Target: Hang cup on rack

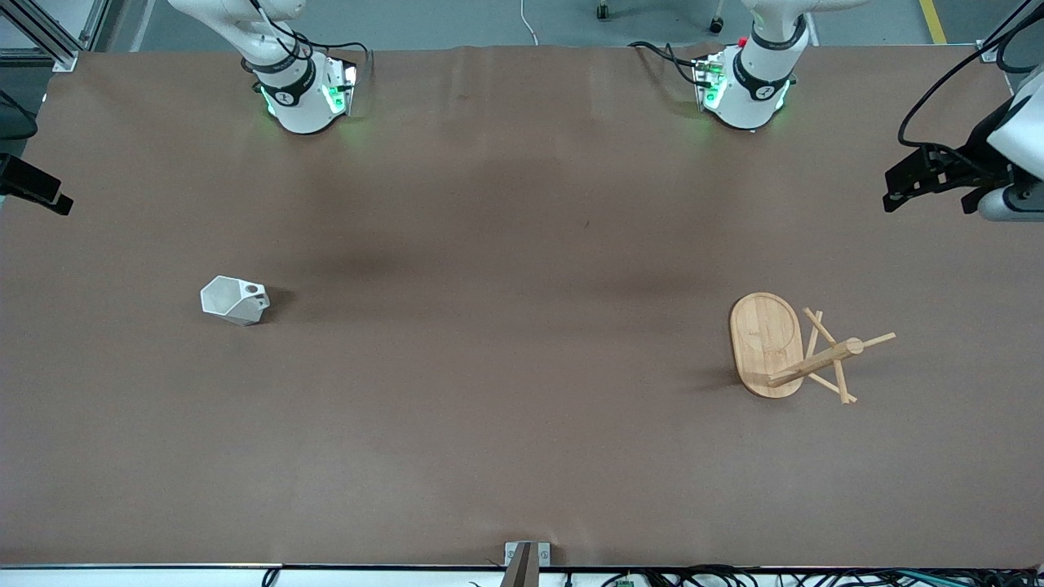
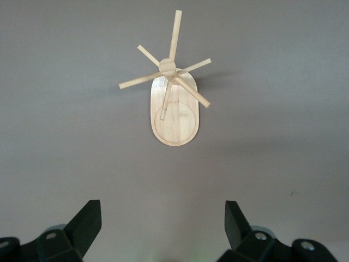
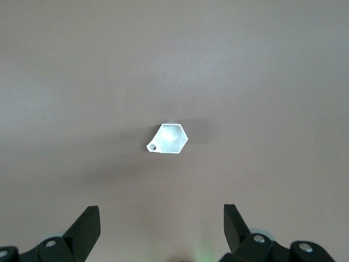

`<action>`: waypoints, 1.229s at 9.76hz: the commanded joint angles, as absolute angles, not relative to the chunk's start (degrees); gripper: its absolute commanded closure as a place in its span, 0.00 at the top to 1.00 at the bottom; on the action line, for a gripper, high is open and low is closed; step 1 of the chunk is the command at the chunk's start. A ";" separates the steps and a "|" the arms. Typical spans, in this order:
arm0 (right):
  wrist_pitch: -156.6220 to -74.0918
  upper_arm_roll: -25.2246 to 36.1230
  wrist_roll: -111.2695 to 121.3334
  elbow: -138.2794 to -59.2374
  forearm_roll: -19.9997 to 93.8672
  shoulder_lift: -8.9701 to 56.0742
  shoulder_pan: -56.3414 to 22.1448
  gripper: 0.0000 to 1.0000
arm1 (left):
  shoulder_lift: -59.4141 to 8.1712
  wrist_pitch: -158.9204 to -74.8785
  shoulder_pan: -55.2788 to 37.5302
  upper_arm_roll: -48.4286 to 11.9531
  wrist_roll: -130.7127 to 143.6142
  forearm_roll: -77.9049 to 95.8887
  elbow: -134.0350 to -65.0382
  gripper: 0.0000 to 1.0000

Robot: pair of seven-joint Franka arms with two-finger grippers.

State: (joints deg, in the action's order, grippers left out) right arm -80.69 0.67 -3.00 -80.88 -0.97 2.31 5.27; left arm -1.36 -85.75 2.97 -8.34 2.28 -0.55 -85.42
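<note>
The white faceted cup (image 1: 235,300) stands upright on the brown table toward the right arm's end, its pierced handle turned mostly toward the rack. It also shows in the right wrist view (image 3: 170,139), seen from above. The bamboo rack (image 1: 789,349) stands upright toward the left arm's end, with its oval base, post and angled pegs; it also shows in the left wrist view (image 2: 172,101). My right gripper (image 3: 162,214) is open and empty, high over the table's edge (image 1: 49,198). My left gripper (image 2: 162,210) is open and empty, high over the other edge (image 1: 901,189).
The two robot bases (image 1: 306,98) (image 1: 746,90) stand along the table's edge farthest from the front camera. A metal bracket (image 1: 526,558) and cables sit at the edge nearest to it. Brown table cover (image 1: 506,326) lies between cup and rack.
</note>
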 commanded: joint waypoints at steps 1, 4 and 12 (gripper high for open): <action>-81.04 0.35 -2.55 -81.74 -1.14 1.85 5.10 1.00 | -2.99 -84.55 3.07 -8.88 1.68 -0.62 -85.34 1.00; -91.18 0.44 -0.11 -94.08 -1.49 1.67 5.09 1.00 | -3.60 -84.11 3.43 -8.88 0.88 -0.70 -84.99 1.00; -127.15 0.53 6.77 -126.46 -1.14 2.89 9.23 1.00 | -4.31 -84.46 2.99 -8.88 0.79 1.92 -84.73 1.00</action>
State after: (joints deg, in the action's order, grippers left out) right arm -123.26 0.97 6.13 -121.99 -1.17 4.33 9.03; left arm -2.99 -85.22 3.21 -8.64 1.52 0.47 -84.85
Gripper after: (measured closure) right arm 0.000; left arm 0.000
